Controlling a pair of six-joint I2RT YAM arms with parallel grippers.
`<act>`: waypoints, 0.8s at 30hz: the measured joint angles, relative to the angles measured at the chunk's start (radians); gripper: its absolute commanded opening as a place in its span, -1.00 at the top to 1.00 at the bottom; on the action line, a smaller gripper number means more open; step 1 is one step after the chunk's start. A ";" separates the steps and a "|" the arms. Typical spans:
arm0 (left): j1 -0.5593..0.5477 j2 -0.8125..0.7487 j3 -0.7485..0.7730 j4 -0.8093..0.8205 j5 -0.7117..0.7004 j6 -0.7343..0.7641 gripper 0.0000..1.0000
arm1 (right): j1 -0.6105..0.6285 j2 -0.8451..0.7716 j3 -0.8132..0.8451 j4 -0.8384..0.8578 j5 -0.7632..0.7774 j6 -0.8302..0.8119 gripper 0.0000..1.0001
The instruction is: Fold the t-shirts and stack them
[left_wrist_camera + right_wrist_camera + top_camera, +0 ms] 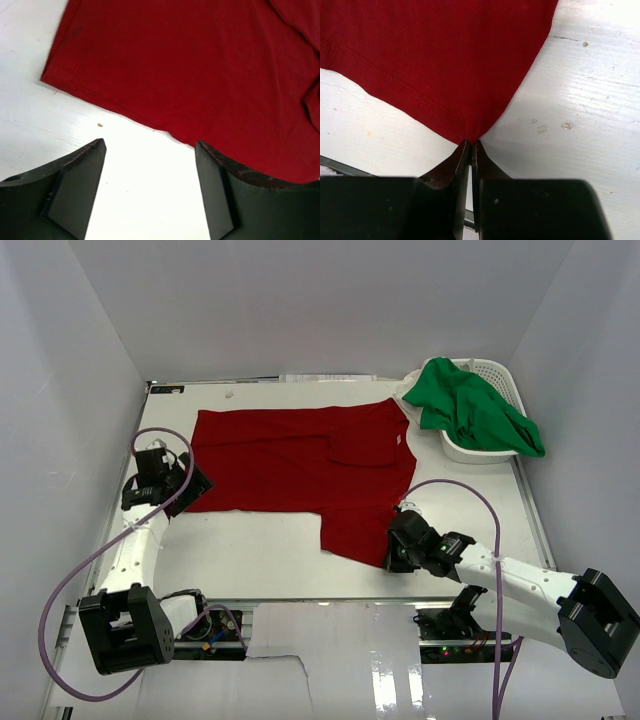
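Left pincer (150, 145) gapes wide and empty, the red t-shirt (290, 455) hem just ahead of it. Right pincer (471, 144) is pinched tight on that shirt's near corner, so the first fold looks barely begun. Next, the left needs its own corner grip. The green t-shirt (470, 410) lies far beyond the right pincer, draped in the basket (495, 368).

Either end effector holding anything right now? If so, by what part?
Right end effector is shut on the red t-shirt, pinching a hemmed corner at its near edge. Left end effector is open, holding nothing.
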 measured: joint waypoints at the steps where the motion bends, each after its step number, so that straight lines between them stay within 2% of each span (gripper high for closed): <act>1: 0.006 0.003 0.000 0.000 -0.010 -0.013 -0.71 | 0.000 0.000 0.000 0.000 0.000 -0.001 0.85; 5: 0.037 0.029 0.000 0.008 -0.043 -0.071 -0.71 | 0.000 0.000 0.000 0.000 -0.001 -0.004 0.85; 8: 0.069 0.090 0.000 0.008 -0.066 -0.135 -0.60 | 0.000 0.001 0.000 0.001 -0.002 -0.007 0.85; 13: 0.129 0.204 -0.007 0.007 -0.076 -0.246 -0.54 | 0.000 0.009 0.005 0.002 -0.008 -0.011 0.85; 24: 0.164 0.224 -0.048 0.032 -0.165 -0.397 -0.39 | 0.000 0.017 0.007 0.010 -0.018 -0.027 0.85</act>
